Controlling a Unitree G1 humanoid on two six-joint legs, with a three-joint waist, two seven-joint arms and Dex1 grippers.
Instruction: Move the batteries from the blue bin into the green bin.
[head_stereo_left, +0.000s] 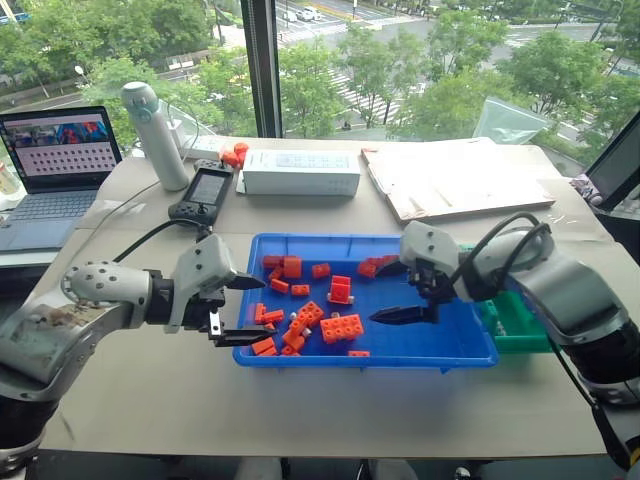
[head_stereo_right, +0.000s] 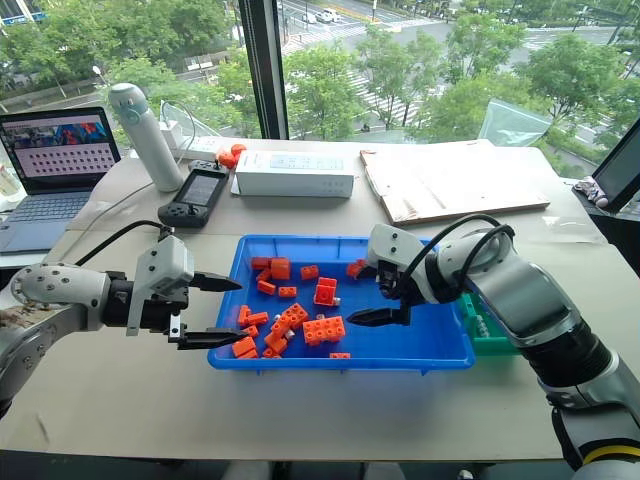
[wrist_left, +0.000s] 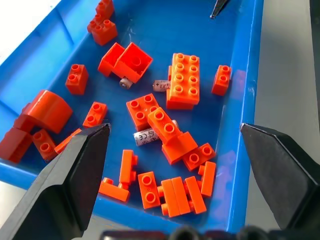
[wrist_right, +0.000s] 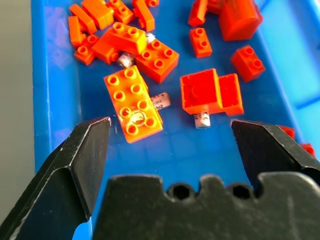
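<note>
The blue bin lies in the middle of the table and holds many orange bricks. Among the bricks lie small grey-white batteries: one under a brick, one beside the large flat brick, and one poking out from under a hollow square brick. My left gripper hovers open over the bin's front left corner. Over the right half of the bin hangs my right gripper, open too, nothing between its fingers. The green bin stands at the blue bin's right end, partly hidden by my right arm.
Behind the blue bin lie a black handheld device, a white box and a flat cardboard sheet. A white bottle and a laptop stand at the back left. A cable runs across the table on the left.
</note>
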